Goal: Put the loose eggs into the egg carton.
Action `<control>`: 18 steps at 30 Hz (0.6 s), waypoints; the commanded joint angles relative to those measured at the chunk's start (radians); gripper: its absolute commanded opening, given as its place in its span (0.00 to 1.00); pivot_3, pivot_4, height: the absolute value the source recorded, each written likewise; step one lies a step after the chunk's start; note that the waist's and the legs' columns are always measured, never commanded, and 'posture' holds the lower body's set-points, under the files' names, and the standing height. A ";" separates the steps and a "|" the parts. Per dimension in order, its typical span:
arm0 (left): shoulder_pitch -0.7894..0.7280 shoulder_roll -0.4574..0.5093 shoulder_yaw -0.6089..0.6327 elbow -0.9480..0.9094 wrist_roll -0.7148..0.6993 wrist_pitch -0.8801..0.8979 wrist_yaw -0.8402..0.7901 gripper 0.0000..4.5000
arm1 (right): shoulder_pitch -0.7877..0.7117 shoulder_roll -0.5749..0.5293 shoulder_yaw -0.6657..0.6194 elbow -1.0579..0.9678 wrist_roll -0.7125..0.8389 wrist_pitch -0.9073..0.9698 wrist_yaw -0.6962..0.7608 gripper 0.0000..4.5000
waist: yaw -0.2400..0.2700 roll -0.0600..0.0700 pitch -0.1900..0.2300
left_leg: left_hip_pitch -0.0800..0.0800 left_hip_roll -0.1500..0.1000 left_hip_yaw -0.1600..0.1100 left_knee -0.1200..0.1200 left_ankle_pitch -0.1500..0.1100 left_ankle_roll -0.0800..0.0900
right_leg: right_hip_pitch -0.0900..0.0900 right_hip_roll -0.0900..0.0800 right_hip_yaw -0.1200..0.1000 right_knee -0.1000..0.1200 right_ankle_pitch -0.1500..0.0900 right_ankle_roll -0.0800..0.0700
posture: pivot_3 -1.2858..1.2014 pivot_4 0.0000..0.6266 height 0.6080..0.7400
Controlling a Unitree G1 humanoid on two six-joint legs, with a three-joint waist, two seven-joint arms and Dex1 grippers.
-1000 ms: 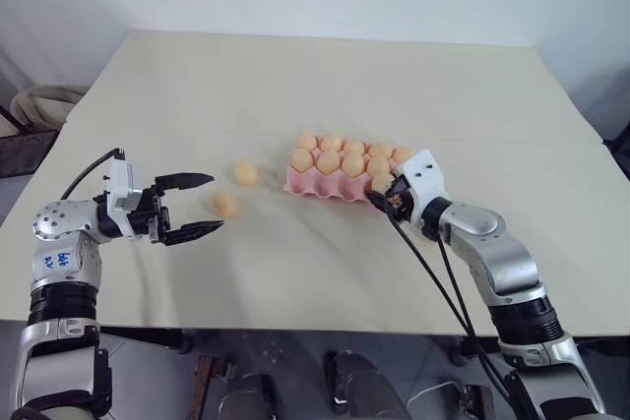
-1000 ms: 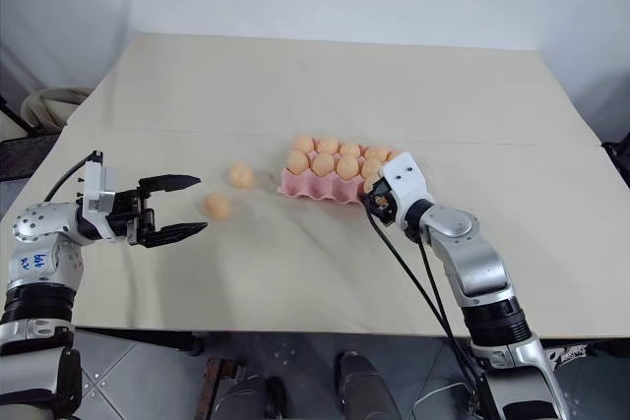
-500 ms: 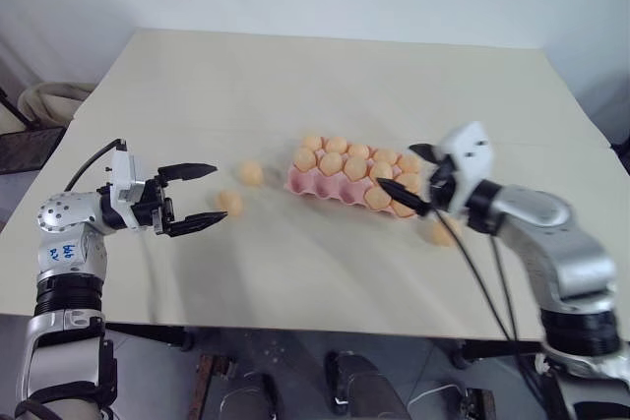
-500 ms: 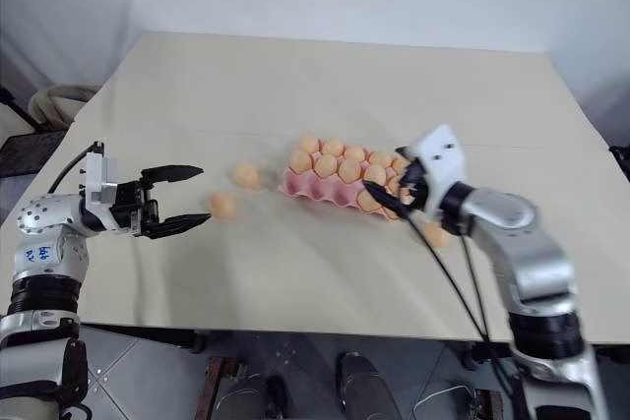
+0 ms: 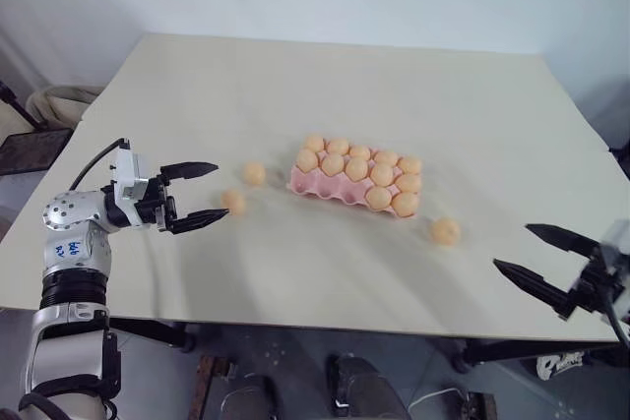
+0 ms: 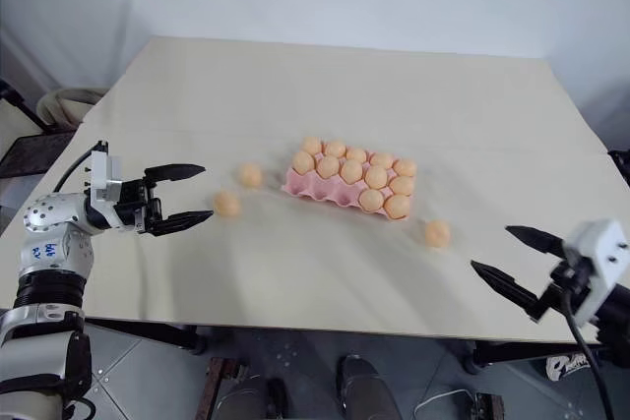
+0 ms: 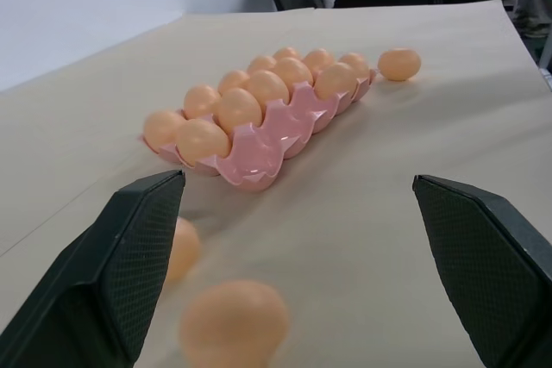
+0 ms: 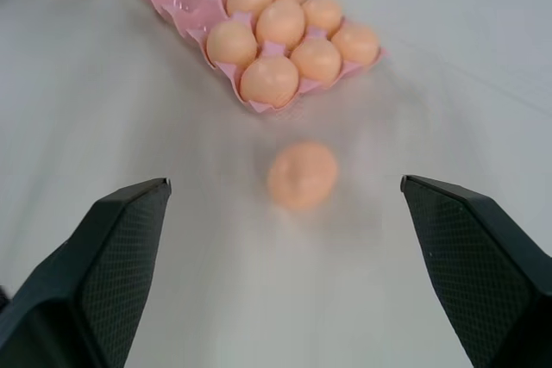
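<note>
On the far left, the robot's left tool (image 5: 194, 194) hangs low over the pale surface (image 5: 325, 76) with its two black fingers spread wide and empty, aimed sideways toward the middle. Just off its fingertips lies one loose egg (image 5: 233, 202), the nearest thing to it, lying straight along the line the fingers point. A second loose egg (image 5: 254, 173) sits a little farther along and farther back, between the first egg and the egg carton (image 5: 340, 193). The pink carton rests at the centre of the surface, its long axis running left to right and slanting toward the near edge on the right; nearly all its cups hold eggs, and from the left wrist view at least one cup at the near left end looks open. Right of the carton, apart from it, lies a third loose egg (image 5: 445, 231). At the far right, the right tool (image 5: 543, 258) is wide open and empty, pointing back at that third egg, which is well apart from it. The right arm seems best placed for the next pick.
</note>
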 commanded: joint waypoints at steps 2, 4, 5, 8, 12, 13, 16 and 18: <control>-0.028 0.000 0.006 0.003 0.002 -0.018 0.000 1.00 | 0.028 0.030 -0.032 0.079 -0.023 -0.117 -0.007 0.99 | 0.000 0.000 0.000 | -0.001 0.000 0.000 0.000 0.001 0.001 | 0.002 0.000 0.000 -0.004 0.001 -0.002 | 0.52 0.24 1.00; -0.028 0.000 0.007 0.003 0.002 -0.017 0.001 1.00 | 0.010 0.044 0.003 0.074 -0.025 -0.130 -0.040 0.99 | -0.008 0.000 0.000 | -0.001 0.000 0.001 0.000 0.001 0.002 | 0.003 -0.001 0.000 -0.005 0.001 -0.002 | 0.52 0.24 1.00; -0.028 0.000 0.007 0.002 0.002 -0.018 0.002 1.00 | -0.007 0.050 0.032 0.067 -0.037 -0.135 -0.061 0.99 | -0.013 0.000 0.000 | 0.000 0.000 0.002 0.000 0.001 0.002 | 0.003 -0.001 0.000 -0.005 0.002 -0.002 | 0.52 0.24 1.00; -0.028 0.000 0.009 -0.004 0.001 -0.016 0.006 1.00 | -0.081 0.077 0.126 0.036 -0.058 -0.112 -0.154 0.99 | -0.026 0.000 0.000 | 0.000 -0.001 0.002 0.000 0.001 0.002 | 0.002 -0.002 0.000 -0.005 0.002 -0.002 | 0.52 0.24 1.00; -0.021 0.002 0.012 -0.018 -0.002 -0.013 0.011 1.00 | -0.197 0.126 0.238 0.019 -0.087 -0.074 -0.292 0.99 | -0.025 0.001 0.000 | -0.001 0.000 0.002 -0.002 0.002 0.000 | 0.000 -0.002 0.002 -0.004 0.002 -0.003 | 0.52 0.24 1.00; -0.019 0.002 0.013 -0.022 -0.003 -0.012 0.012 1.00 | -0.222 0.140 0.267 0.024 -0.100 -0.074 -0.317 0.99 | -0.024 0.001 0.000 | -0.001 0.000 0.001 -0.002 0.002 -0.001 | -0.001 -0.001 0.002 -0.003 0.002 -0.003 | 0.52 0.24 1.00; -0.011 0.002 0.015 -0.034 -0.005 -0.011 0.018 1.00 | -0.274 0.172 0.344 0.048 -0.138 -0.066 -0.379 0.99 | -0.022 0.001 0.000 | -0.003 0.001 0.001 -0.003 0.002 -0.001 | -0.003 -0.001 0.001 -0.002 0.003 -0.001 | 0.52 0.24 1.00; -0.006 0.002 0.016 -0.042 -0.007 -0.010 0.021 1.00 | -0.303 0.187 0.376 0.078 -0.154 -0.064 -0.409 0.99 | -0.021 0.001 0.000 | -0.003 0.001 0.001 -0.003 0.002 -0.001 | -0.003 -0.001 0.001 -0.002 0.003 -0.001 | 0.52 0.24 1.00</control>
